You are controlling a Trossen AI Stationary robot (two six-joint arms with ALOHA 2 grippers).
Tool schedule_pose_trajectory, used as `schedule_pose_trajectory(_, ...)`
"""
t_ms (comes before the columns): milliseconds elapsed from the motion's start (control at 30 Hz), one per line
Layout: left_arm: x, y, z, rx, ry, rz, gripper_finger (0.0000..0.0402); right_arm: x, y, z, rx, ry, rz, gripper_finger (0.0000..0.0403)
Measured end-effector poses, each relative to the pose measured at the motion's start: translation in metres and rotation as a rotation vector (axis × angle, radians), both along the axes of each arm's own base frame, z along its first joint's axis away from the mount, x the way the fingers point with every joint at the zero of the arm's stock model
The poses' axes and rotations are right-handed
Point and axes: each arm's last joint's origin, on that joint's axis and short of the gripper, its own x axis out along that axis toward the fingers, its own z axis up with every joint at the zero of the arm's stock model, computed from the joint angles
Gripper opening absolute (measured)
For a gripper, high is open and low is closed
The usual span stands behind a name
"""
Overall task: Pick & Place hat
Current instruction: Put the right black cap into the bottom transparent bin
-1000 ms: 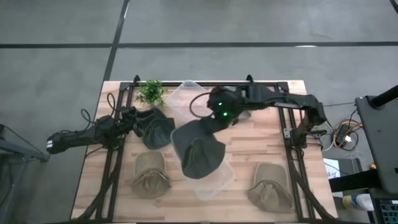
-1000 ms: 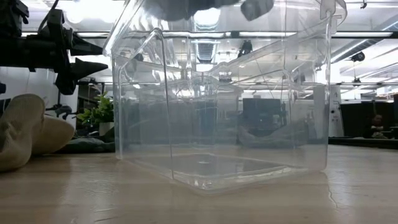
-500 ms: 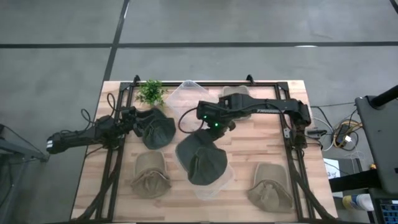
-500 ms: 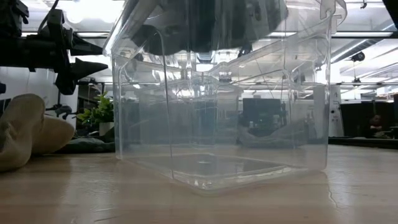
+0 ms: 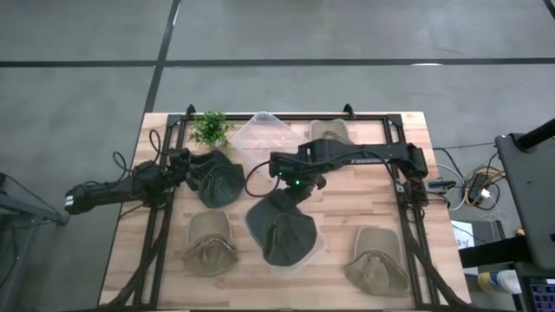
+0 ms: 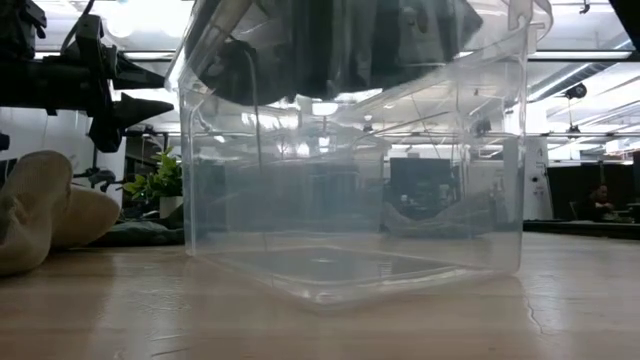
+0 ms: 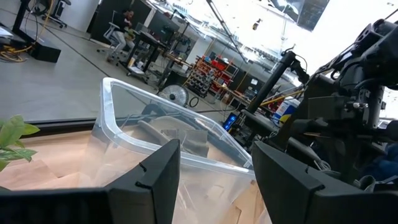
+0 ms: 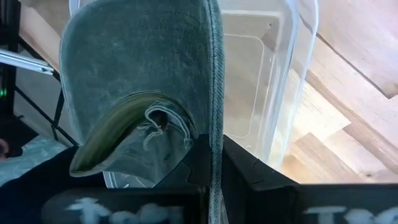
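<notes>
A dark green hat (image 5: pixel 282 227) hangs from my right gripper (image 5: pixel 293 176) over the clear plastic bin (image 5: pixel 260 130) at the table's middle. In the low view its lower part (image 6: pixel 330 45) sits within the bin's open top (image 6: pixel 500 45). The right wrist view shows the hat (image 8: pixel 143 81) above the bin's floor (image 8: pixel 242 87), with the right gripper (image 8: pixel 214 165) shut on it. My left gripper (image 5: pixel 185 167) waits open at the table's left, raised (image 6: pixel 135 88) beside a second dark hat (image 5: pixel 218 178) that lies on the table; its wrist view (image 7: pixel 214 180) looks at a second clear bin, at the table's far side. My right gripper pinches the dark green hat's brim edge (image 8: pixel 216 134) between its two fingers (image 8: pixel 199 165), which lie across that edge. It comes from above, pointing down. The hat hangs below the fingers, lifted clear of the table, with its crown lowest, inside the bin's rim.
Three tan hats lie on the table: near left (image 5: pixel 208 243), near right (image 5: pixel 377 260) and far right (image 5: pixel 329 130). A small green plant (image 5: pixel 209 128) stands at the far left. Black rails (image 5: pixel 160 225) run along both sides of the table.
My right gripper has moved toward the table's near edge and come down, carrying the hat along. The hat, which hung above the bin's rim a second ago, now reaches down into the bin's open top. The left arm has kept still.
</notes>
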Motion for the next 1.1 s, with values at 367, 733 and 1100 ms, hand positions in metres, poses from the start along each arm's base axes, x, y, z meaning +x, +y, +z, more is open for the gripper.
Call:
schedule_pose_trajectory(367,0.0,0.0,0.0,0.0,0.0,0.0,0.0193,0.0001,-0.0001,0.0007,-0.004,-0.008,0.0,0.0013)
schedule_pose_trajectory(733,0.0,0.0,0.0,0.0,0.0,0.0,0.0193,0.0022,0.0003,0.0022,0.003,-0.034,0.0,0.0122)
schedule_pose_trajectory(1100,0.0,0.0,0.0,0.0,0.0,0.0,0.0193,-0.0003,-0.0003,0.0057,0.064,-0.005,-0.028,0.0222)
